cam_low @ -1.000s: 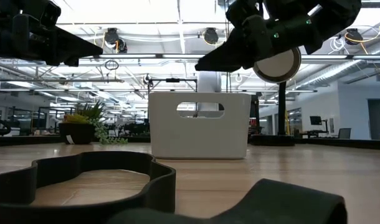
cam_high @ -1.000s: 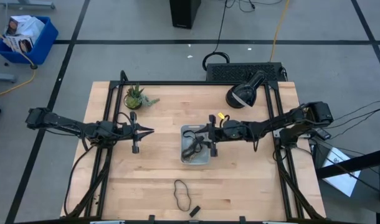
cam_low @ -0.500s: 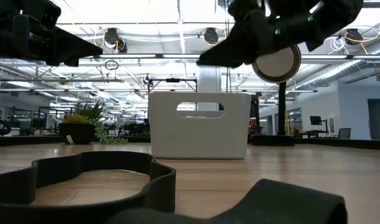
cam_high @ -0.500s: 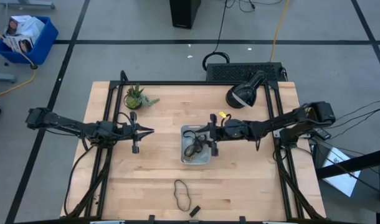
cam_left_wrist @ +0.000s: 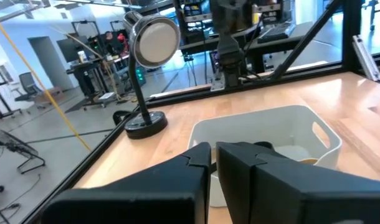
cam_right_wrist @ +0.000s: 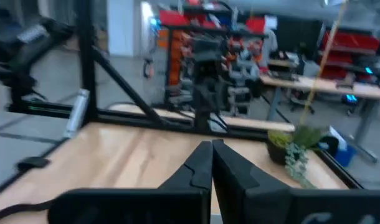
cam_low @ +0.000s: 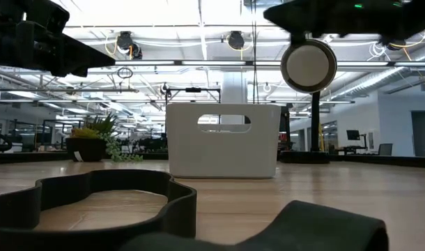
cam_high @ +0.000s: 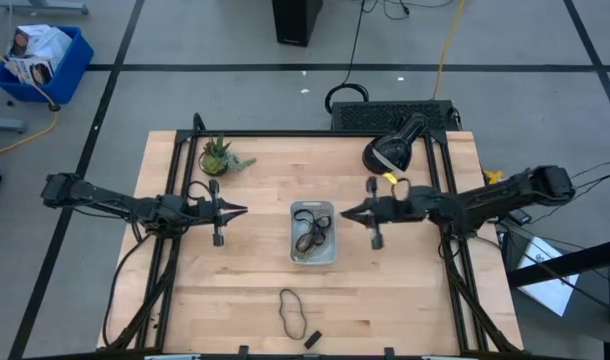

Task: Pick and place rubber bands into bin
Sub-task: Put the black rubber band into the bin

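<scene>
The pale translucent bin (cam_high: 328, 254) stands at the table's middle and holds tan and black rubber bands (cam_high: 311, 236). The bin also shows in the low view (cam_low: 223, 139) and in the left wrist view (cam_left_wrist: 265, 127). A black rubber band (cam_high: 291, 312) lies flat on the wood near the front edge and shows large in the low view (cam_low: 94, 202). My left gripper (cam_high: 240, 211) is shut and empty, left of the bin and pointing at it. My right gripper (cam_high: 345, 211) is shut and empty, just right of the bin. The shut fingers show in both wrist views (cam_left_wrist: 213, 152) (cam_right_wrist: 211, 149).
A small black block (cam_high: 312, 338) lies by the loose band at the front edge. A potted plant (cam_high: 217, 156) stands at the far left and a black desk lamp (cam_high: 390, 148) at the far right. Bare wood lies in front of the bin.
My right gripper has drawn back from above the bin toward the table's right edge and now stands clear of the bin's right side. The rubber bands stay lying in the bin. My left arm has kept still.
</scene>
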